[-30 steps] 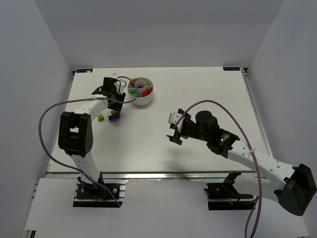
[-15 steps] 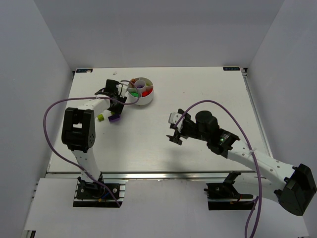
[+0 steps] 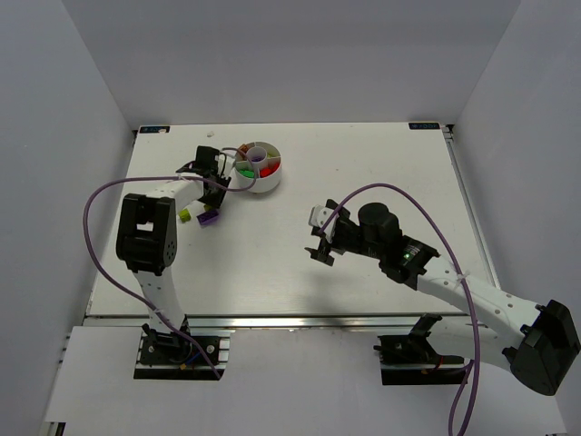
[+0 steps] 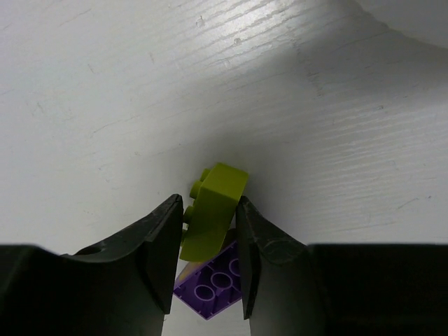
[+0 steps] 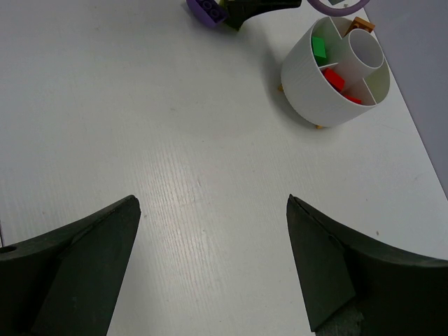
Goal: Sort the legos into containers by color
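dish [image 3: 258, 170] already holds green, red, orange legos [image 5: 332, 77]. lime brick [image 4: 217, 189], purple brick [image 4: 213, 283] unsorted on table [image 3: 363, 173] near dish. left end effector [image 4: 208, 210] pinches lime brick; right end effector [image 5: 210, 203] wide, empty, well apart from dish.

Mostly plastic, little gloss
The white table [image 4: 105, 84] looks matt with fine grain lines; the lime brick [image 4: 213, 210] and purple brick [image 4: 210, 287] are smooth, faintly shiny plastic; the dish [image 5: 308, 77] has a finely ribbed white wall; the left gripper [image 4: 208, 206] is matt black.
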### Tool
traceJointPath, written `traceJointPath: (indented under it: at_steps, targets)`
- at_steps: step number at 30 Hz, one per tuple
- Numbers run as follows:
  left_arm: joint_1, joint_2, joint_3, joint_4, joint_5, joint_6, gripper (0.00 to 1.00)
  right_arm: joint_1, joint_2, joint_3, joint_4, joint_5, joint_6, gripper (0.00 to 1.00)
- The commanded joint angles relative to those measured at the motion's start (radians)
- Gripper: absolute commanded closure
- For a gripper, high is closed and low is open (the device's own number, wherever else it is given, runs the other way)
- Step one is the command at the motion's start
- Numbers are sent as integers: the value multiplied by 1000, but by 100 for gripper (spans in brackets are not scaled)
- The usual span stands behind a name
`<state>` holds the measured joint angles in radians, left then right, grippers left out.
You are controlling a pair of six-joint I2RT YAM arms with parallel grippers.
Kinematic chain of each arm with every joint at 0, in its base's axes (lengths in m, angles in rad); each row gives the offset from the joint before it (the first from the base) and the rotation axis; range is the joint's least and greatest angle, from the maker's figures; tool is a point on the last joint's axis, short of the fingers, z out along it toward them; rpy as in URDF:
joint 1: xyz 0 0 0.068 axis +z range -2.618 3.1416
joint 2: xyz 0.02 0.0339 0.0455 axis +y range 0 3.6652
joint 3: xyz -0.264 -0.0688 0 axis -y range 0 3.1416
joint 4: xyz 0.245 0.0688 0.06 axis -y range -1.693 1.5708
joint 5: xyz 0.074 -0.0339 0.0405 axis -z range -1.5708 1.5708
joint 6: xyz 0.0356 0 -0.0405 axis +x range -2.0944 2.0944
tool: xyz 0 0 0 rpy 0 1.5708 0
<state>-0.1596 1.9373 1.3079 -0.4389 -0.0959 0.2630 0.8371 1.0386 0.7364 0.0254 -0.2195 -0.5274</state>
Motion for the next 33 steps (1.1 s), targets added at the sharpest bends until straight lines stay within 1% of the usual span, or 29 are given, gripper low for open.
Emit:
traceJointPath:
  at_steps: [1,2,4,5,8,12,13,16,18,19,20,21,22,23,25,26,28,29,30,31,32,33]
  targets:
    - [-3,-8,24,0,-11,-2,55,-4,-6,4,22,-9,-2,11]
    - [-3,-12,22,2,-10,-4,55,-4,-6,4,22,-11,-2,11]
    - [-3,-18,19,0,-13,-10,60,-4,-9,4,22,-11,0,11]
    - [-3,-21,19,-1,-13,-14,67,-4,-11,4,22,-11,0,11]
    - [-3,-47,30,-14,-19,-34,83,-4,-14,4,24,-12,1,11]
    - [-3,-122,22,-1,-5,-88,89,-6,-11,4,28,-21,18,11]
    - [-3,-168,16,3,4,-99,89,-9,-8,9,31,-29,26,11]
    - [-3,-245,-27,37,73,-142,91,-12,-2,-5,57,-9,78,11]
    - [-4,-328,-71,67,145,-172,92,-15,4,-14,65,14,78,11]
    - [-6,-356,-90,81,169,-185,92,-16,8,-15,62,9,78,11]
    - [-9,-412,-107,97,215,-197,92,-16,9,-14,53,-35,73,11]
    - [-15,-437,-136,121,238,-217,93,-16,20,-6,16,-64,67,11]
    - [-38,-460,-148,132,257,-223,93,-16,24,4,-2,-90,67,14]
    - [-52,-480,-154,138,277,-231,93,-16,32,29,-21,-133,70,27]
    - [-104,-517,-156,144,318,-248,94,-16,55,55,-71,-152,84,45]
    - [-121,-527,-157,147,332,-251,94,-16,63,64,-77,-152,89,63]
    - [-167,-557,-173,186,380,-294,96,-18,80,86,-88,-147,98,78]
    - [-179,-567,-180,202,395,-303,96,-16,89,93,-91,-143,112,82]
    - [-192,-587,-186,242,427,-318,96,-20,107,118,-99,-150,115,81]
    - [-213,-595,-205,264,442,-326,96,-21,118,135,-128,-161,116,77]
    - [-221,-603,-213,285,461,-332,96,-24,127,155,-143,-202,119,57]
    - [-230,-609,-219,326,476,-347,96,-32,147,176,-163,-231,124,46]
